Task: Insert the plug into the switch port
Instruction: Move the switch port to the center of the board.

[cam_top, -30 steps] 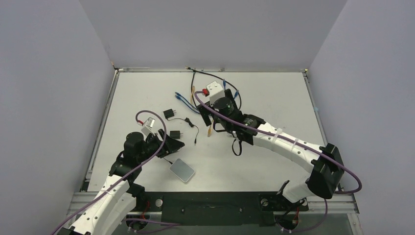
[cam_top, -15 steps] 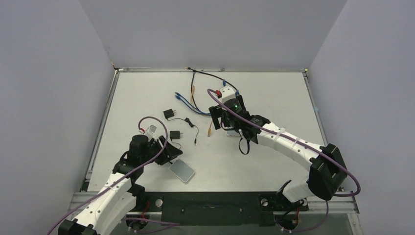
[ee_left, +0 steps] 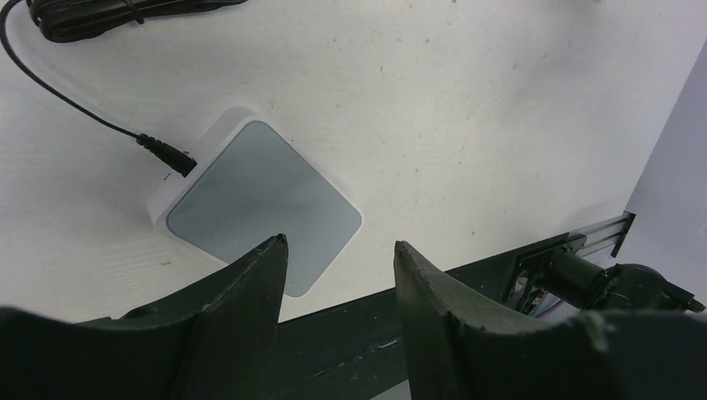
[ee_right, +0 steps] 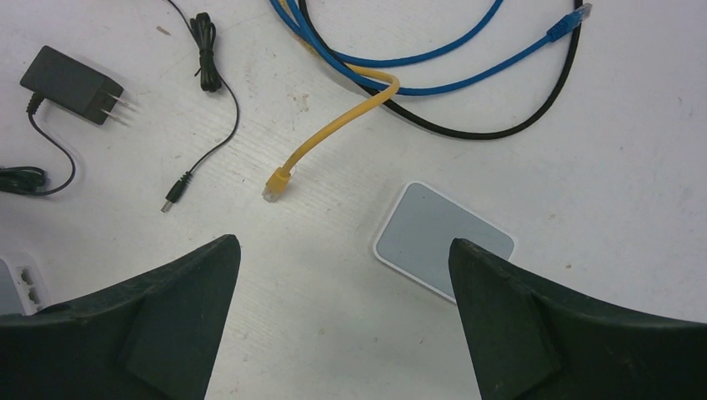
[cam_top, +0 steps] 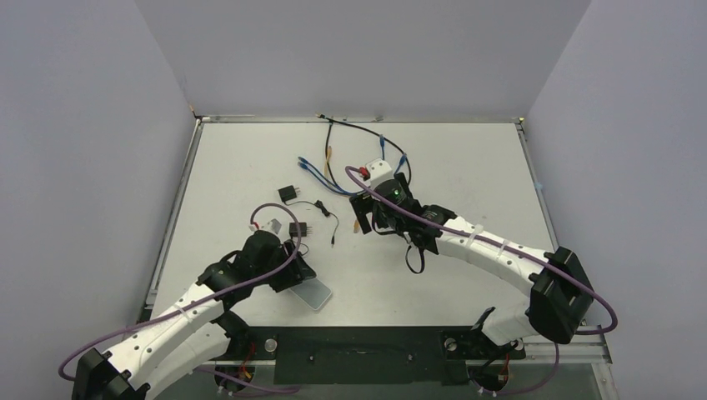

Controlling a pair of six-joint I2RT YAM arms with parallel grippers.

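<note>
A flat white switch box with a pale grey face (ee_left: 263,204) lies near the table's front edge (cam_top: 310,292). A black barrel plug (ee_left: 162,152) on a thin black lead has its tip against the box's narrow left edge; I cannot tell whether it is inside the port. My left gripper (ee_left: 340,242) is open and empty, just above the box's near corner (cam_top: 296,268). My right gripper (ee_right: 342,242) is wide open and empty over bare table (cam_top: 373,218). A second white box (ee_right: 442,237) lies by its right finger.
A loose black barrel plug (ee_right: 171,200), a yellow network plug (ee_right: 275,185) and a black adapter (ee_right: 71,83) lie ahead of the right gripper. Blue cables (ee_right: 417,62) and a black cable (ee_right: 500,129) lie further back. A second adapter (cam_top: 288,193) lies mid-left.
My left gripper has moved toward the front edge and now hangs over the switch box. My right gripper has come forward and lower from the cable pile.
</note>
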